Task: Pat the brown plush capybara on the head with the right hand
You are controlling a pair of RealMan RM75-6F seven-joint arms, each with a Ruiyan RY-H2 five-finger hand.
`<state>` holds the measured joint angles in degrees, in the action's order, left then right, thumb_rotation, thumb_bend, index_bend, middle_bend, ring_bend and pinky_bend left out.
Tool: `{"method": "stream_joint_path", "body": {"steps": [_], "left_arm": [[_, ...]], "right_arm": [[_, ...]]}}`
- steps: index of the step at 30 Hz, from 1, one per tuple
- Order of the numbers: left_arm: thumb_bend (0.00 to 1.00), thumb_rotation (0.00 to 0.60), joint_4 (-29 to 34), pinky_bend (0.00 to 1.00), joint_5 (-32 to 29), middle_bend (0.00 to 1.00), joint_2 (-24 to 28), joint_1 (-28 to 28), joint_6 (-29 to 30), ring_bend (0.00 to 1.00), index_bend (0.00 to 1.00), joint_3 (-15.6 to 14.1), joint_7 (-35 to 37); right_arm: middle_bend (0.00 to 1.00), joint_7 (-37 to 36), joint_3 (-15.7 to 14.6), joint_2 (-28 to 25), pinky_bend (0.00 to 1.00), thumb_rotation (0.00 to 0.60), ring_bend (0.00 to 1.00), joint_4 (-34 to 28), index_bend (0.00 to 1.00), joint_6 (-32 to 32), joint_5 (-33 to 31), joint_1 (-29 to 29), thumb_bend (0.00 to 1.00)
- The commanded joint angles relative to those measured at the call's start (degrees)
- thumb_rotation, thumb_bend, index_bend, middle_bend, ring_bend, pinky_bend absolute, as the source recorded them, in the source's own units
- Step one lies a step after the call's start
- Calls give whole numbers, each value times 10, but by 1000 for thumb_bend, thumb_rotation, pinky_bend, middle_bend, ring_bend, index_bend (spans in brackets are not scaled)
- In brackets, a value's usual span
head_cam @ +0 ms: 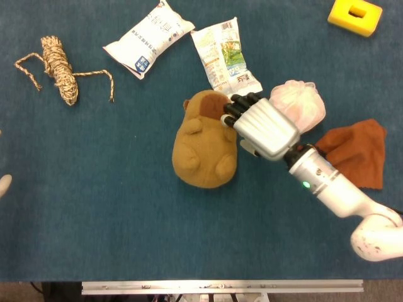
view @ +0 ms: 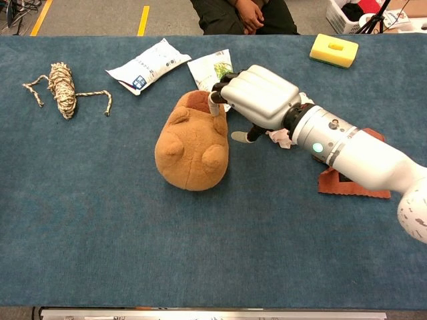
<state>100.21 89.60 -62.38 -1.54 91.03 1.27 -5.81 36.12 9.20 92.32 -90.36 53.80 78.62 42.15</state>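
The brown plush capybara [head_cam: 203,148] lies mid-table, its darker head [head_cam: 211,106] pointing to the far side; in the chest view the capybara [view: 190,147] sits left of centre. My right hand [head_cam: 263,128] reaches in from the right, palm down, its fingertips [head_cam: 230,111] resting on the right side of the head. In the chest view the right hand [view: 257,97] holds nothing, one fingertip [view: 215,107] touches the head, and the thumb hangs apart. Of my left hand [head_cam: 3,184] only a fingertip shows at the left edge.
A white bath puff [head_cam: 301,104] and a brown cloth [head_cam: 359,151] lie under and beside my right forearm. A green snack packet [head_cam: 223,56] and a white packet [head_cam: 148,38] lie behind the capybara. A rope bundle [head_cam: 60,69] is far left, a yellow block [head_cam: 354,16] far right.
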Motion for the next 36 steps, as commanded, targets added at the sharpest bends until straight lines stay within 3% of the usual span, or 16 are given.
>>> {"method": "stream_joint_path", "body": {"steps": [1,12,19,22,24,29,31,36], "left_arm": [[169,600,-1,140,-2,217,2,2,3,115,283,1,5],[169,600,0,140,-1,216,6,4,3,115,283,1,18],[169,600,-1,140,-3,216,6,4,1,115,284,2,16],[169,600,-1,140,-3,216,6,4,1,115,283,2,15],[169,600,-1,140,-4,216,6,4,0,115,283,3,15],[169,600,0,140,-3,216,5,3,-1,115,283,3,12],[169,600,1,140,-2,216,5,4,0,115,283,3,12],[169,600,1,140,-2,216,4,4,0,115,283,3,11]], "right_arm": [[339,3,1,8,344,600,223,8,423,-1,-7,7,195],[339,2,-4,21,344,600,223,21,475,-1,-21,20,244],[357,8,-6,35,344,600,223,33,658,13,-23,23,321],[360,-4,-9,34,344,600,223,32,668,15,-19,24,309],[360,-15,-11,32,344,600,223,31,643,16,-15,24,294],[337,-26,-14,26,325,600,215,31,386,22,-6,24,280],[328,-29,-14,25,321,600,209,29,334,26,-4,24,280],[326,-27,-15,22,322,600,209,25,325,29,-5,23,280]]}}
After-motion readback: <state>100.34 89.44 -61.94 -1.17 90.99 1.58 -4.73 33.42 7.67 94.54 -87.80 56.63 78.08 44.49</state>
